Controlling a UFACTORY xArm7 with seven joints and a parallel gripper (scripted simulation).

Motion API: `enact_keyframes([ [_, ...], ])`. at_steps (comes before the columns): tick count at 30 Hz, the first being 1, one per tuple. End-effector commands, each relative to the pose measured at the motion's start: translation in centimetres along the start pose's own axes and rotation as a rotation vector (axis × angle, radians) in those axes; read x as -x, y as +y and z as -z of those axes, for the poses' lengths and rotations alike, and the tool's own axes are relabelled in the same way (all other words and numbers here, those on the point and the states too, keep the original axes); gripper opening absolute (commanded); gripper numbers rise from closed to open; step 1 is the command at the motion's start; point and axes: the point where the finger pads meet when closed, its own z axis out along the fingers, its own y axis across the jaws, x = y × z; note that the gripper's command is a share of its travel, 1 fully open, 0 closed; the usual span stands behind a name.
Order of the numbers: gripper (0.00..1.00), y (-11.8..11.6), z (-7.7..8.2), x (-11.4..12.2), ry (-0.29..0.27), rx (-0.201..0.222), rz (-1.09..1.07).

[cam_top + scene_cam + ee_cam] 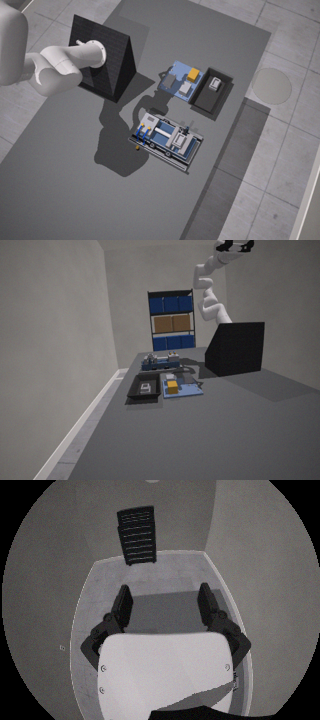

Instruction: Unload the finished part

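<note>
The vise [165, 139] stands mid-table, and the finished part [180, 140] sits between its jaws, pocket up. It also shows in the exterior view [150, 359]. The dark outfeed tray [210, 90] holds another finished part [215, 84], flat and pocket up. The blue infeed plate [180, 80] carries a yellow blank [193, 74], a light grey blank [185, 88] and a dark grey blank [169, 81]. My gripper [235, 245] is high in the air, far above the table. In the wrist view its fingers stand open with nothing between them.
A black wedge-shaped pedestal [105, 59] carries the arm's base at the table's back. A shelf [171, 320] with blue and brown boxes stands beyond the table. A small orange knob [137, 147] lies beside the vise's handle end.
</note>
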Motion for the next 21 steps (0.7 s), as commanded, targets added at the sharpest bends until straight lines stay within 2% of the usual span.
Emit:
enact_keyframes([
  [1, 1.00, 0.0, 0.0, -0.2, 0.002, -0.005, 0.001],
  [7, 1.00, 0.0, 0.0, -0.2, 0.002, -0.005, 0.001],
  [8, 1.00, 2.5, -0.3, 0.3, -0.037, 0.023, 0.022],
  [19, 1.00, 2.5, -0.3, 0.3, -0.037, 0.023, 0.022],
  [20, 1.00, 4.9, -0.5, 1.0, -0.077, 0.051, 0.043],
  [21, 1.00, 4.9, -0.5, 1.0, -0.077, 0.051, 0.043],
])
